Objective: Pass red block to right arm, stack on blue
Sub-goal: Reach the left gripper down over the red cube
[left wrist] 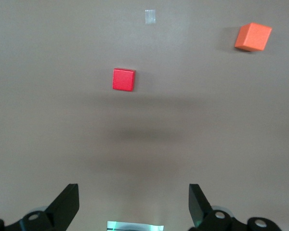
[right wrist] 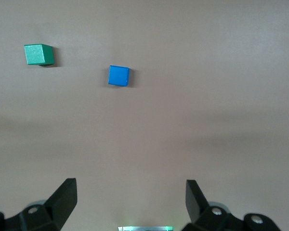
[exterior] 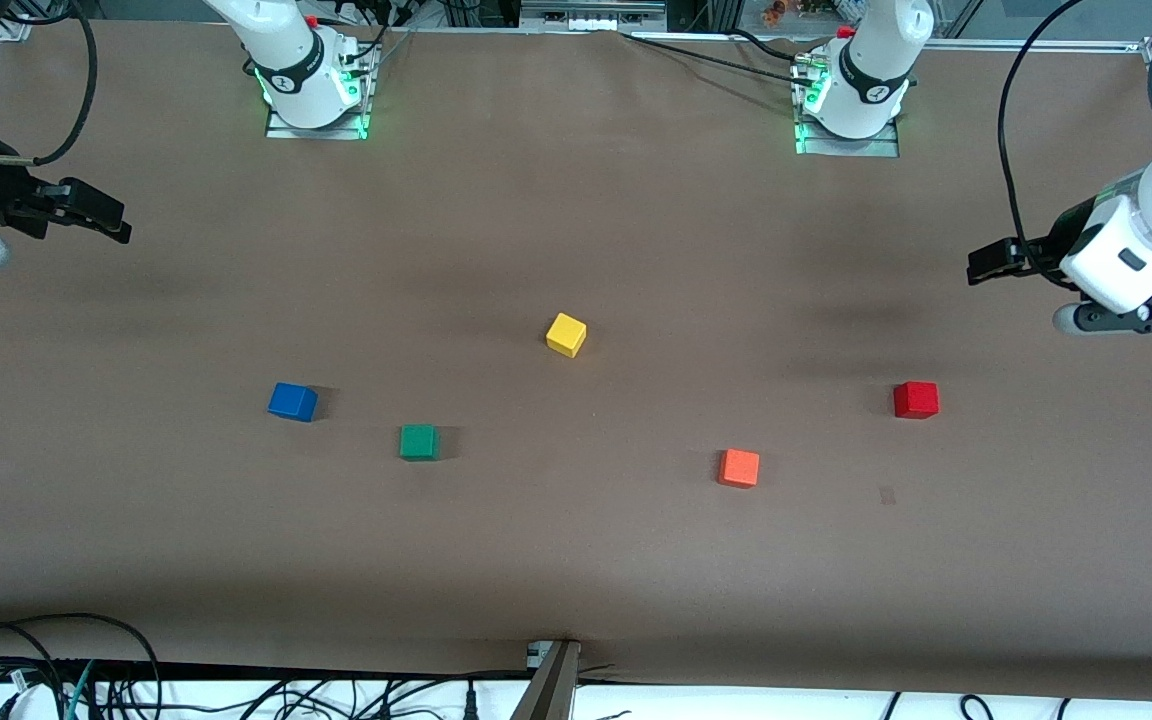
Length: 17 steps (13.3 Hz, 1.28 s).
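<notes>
The brown table (exterior: 576, 560) spreads wide beneath me, bare cloth running out to every edge; my left gripper (exterior: 986, 265) hangs over the table's margin at the left arm's end, fingers (left wrist: 65, 204) spread fully and holding nothing; my right gripper (exterior: 101, 215) hangs over the margin at the right arm's end, likewise wide and empty (only the right arm waits). The red block (exterior: 916, 399) sits flat toward the left arm's end, open cloth all round it; the orange cube (exterior: 739, 467) lies nearer the front camera, well apart; the yellow cube (exterior: 566, 334) sits mid-table; the green cube (exterior: 419, 441) lies near the blue cube (exterior: 293, 401), apart from it, toward the right arm's end.
</notes>
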Tool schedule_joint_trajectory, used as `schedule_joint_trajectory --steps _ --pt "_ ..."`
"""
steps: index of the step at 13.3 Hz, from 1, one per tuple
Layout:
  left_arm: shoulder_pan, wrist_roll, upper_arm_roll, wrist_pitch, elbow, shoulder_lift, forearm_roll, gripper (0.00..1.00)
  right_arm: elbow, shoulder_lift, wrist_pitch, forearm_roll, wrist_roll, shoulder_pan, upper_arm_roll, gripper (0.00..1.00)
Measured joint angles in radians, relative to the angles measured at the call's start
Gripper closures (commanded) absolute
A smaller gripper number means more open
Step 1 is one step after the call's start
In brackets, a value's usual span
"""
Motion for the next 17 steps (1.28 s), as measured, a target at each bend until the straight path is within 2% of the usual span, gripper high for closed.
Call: schedule_joint_trajectory --steps 4,10,14,17 --pt "0.032 0.000 0.004 0.053 -0.020 0.075 0.003 0.00 0.000 0.000 0.000 0.000 0.000 0.000 0.000 0.00" --pt "0.041 0.003 0.002 0.413 -0.238 0.173 0.003 0.00 0.000 0.000 -0.002 0.000 0.000 0.000 -0.001 0.00" --pt "0.041 0.011 0.000 0.550 -0.252 0.279 0.003 0.00 0.000 0.000 -0.002 0.000 0.000 0.000 -0.002 0.00" --pt "0.041 0.012 0.000 0.626 -0.258 0.322 0.003 0.00 0.000 0.000 -0.002 0.000 0.000 0.000 -0.002 0.00"
